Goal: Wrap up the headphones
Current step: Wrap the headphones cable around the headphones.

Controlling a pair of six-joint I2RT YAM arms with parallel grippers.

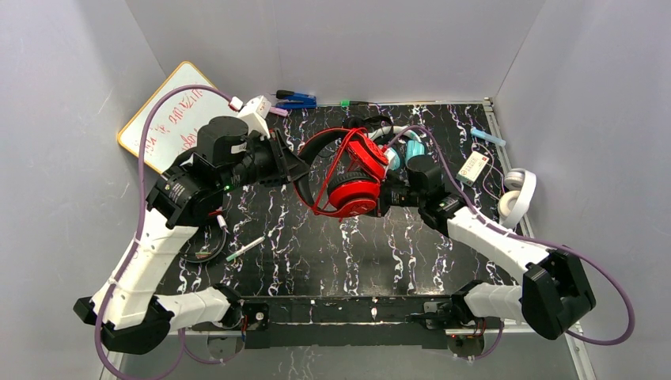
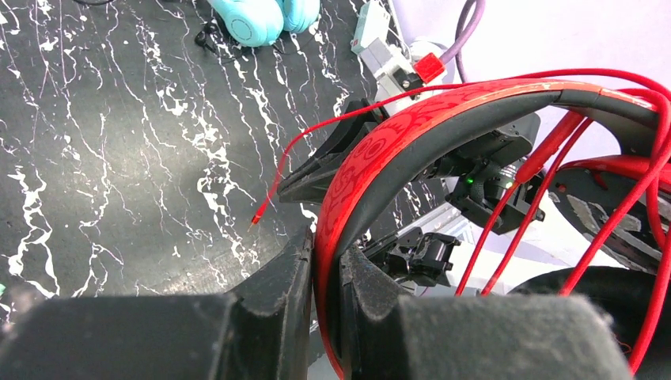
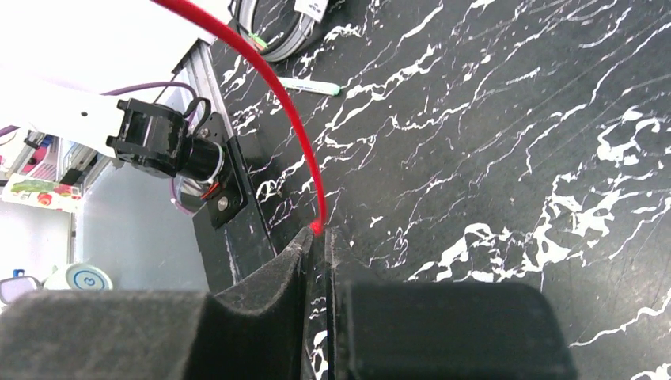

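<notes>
The red headphones [image 1: 352, 178] hang above the middle of the table, and their red cord loops around the cups. My left gripper [image 1: 305, 170] is shut on the red headband [image 2: 411, 134], which runs up between the jaws of the left gripper [image 2: 326, 253]. The cord's free plug end [image 2: 257, 218] dangles over the table. My right gripper [image 1: 388, 194] sits just right of the cups. In the right wrist view the right gripper [image 3: 319, 233] stands nearly closed, with the red cord [image 3: 269, 79] ending pinched at its tips.
Teal headphones [image 1: 407, 150] lie behind the red ones, and white headphones [image 1: 518, 194] lie at the right edge. A coiled cable lies under my left arm, next to a pen [image 1: 245, 248]. A whiteboard [image 1: 170, 115], markers [image 1: 297, 100] and a small box [image 1: 472, 168] line the back.
</notes>
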